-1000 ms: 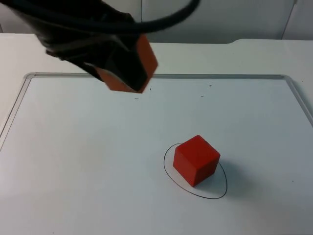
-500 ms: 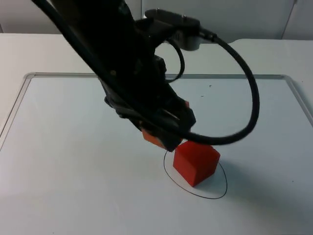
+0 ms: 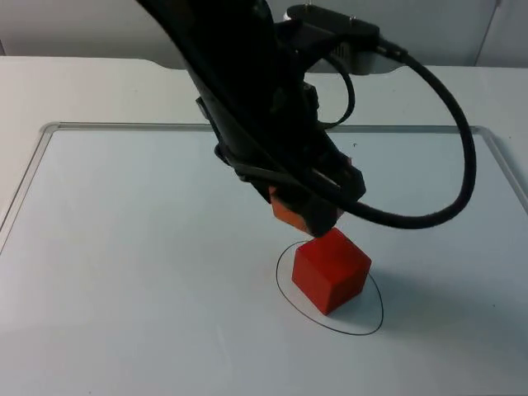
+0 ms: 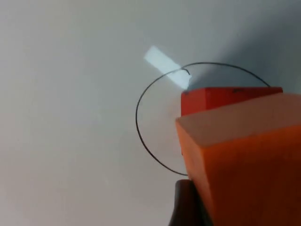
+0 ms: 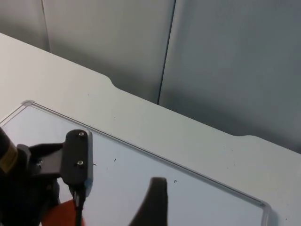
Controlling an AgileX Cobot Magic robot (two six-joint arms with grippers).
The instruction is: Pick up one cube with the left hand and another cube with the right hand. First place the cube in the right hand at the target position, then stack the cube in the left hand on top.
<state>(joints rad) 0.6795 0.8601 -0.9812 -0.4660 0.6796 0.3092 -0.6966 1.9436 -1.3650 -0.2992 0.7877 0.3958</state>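
A red cube rests inside a thin black circle drawn on the white board. My left gripper is shut on an orange cube and hangs just above the red cube's upper-left corner. In the left wrist view the held orange cube looms close, one black fingertip beside it. Behind it sit the red cube and the circle. My right gripper waits out of the top view, looking across the board past the left gripper toward the far wall.
The white board has a raised rim near its far left corner and another edge on the right. Beyond it the table top runs to the grey partition wall.
The left arm has carried the orange cube from the far left down and rightward, ending close over the red cube. The red cube has stayed in its circle.
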